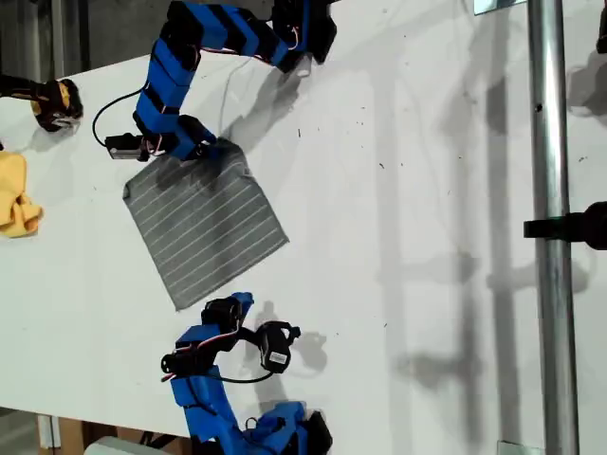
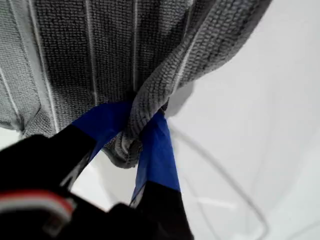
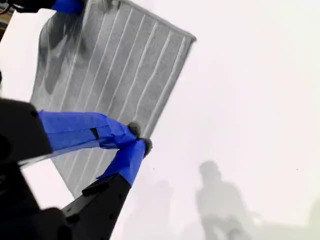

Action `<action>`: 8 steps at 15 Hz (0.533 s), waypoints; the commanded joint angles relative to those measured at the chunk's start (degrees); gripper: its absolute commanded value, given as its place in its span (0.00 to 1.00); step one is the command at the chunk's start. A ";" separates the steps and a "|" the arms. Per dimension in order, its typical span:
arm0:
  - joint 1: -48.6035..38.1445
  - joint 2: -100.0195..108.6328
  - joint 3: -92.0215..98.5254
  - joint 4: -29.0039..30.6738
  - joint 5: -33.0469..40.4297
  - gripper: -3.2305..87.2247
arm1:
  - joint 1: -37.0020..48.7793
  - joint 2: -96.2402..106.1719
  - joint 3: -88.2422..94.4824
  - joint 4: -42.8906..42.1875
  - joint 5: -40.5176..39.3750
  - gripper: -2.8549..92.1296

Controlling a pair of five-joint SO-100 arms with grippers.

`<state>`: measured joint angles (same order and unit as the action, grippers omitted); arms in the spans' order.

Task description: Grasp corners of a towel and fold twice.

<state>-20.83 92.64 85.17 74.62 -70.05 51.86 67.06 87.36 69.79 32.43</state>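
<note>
The grey striped towel point(image 1: 204, 223) lies spread on the white table point(image 1: 408, 237). My first gripper point(image 1: 207, 147) point(image 2: 136, 134) is shut on one corner of the towel point(image 2: 130, 140), at the towel's far end in the exterior view. That corner is bunched into a twist between the blue fingers point(image 2: 157, 150). My second gripper point(image 1: 235, 305) point(image 3: 136, 140) is shut, its fingertips meeting just off the towel's near edge point(image 3: 150, 115). I see no cloth held between them. The towel's near corner point(image 1: 178, 306) lies flat, towards the exterior view's left of this gripper.
A yellow cloth point(image 1: 17, 194) lies at the exterior view's left edge. A black and yellow device point(image 1: 52, 100) sits above it. A metal pole point(image 1: 550, 227) runs down the exterior view's right side. A black cable point(image 1: 109, 118) loops beside the first arm.
</note>
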 commanded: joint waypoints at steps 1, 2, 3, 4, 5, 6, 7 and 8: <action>-0.44 -5.36 -11.78 1.85 2.46 0.03 | -0.97 6.06 -0.62 0.09 0.70 0.03; 0.00 -8.88 -16.61 3.08 4.39 0.03 | -0.97 6.24 -0.44 0.09 0.70 0.03; 0.70 -12.39 -21.53 4.13 6.94 0.03 | -0.88 6.42 -0.35 0.09 0.70 0.03; 1.49 -15.56 -25.66 4.57 9.49 0.03 | -0.88 6.50 -0.26 0.09 0.70 0.03; 2.02 -18.02 -28.83 4.66 11.69 0.03 | -0.88 6.59 -0.18 0.09 0.70 0.03; 2.29 -19.78 -30.76 4.66 13.62 0.03 | -0.88 6.77 0.09 0.09 0.70 0.03; 2.29 -20.30 -31.11 4.66 14.77 0.03 | -0.79 6.94 0.18 0.09 0.70 0.03; 2.29 -20.48 -31.11 4.57 15.82 0.05 | -0.70 7.12 0.44 0.09 0.62 0.03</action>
<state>-19.69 71.28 57.13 78.93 -55.46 51.77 68.12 88.15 69.79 32.43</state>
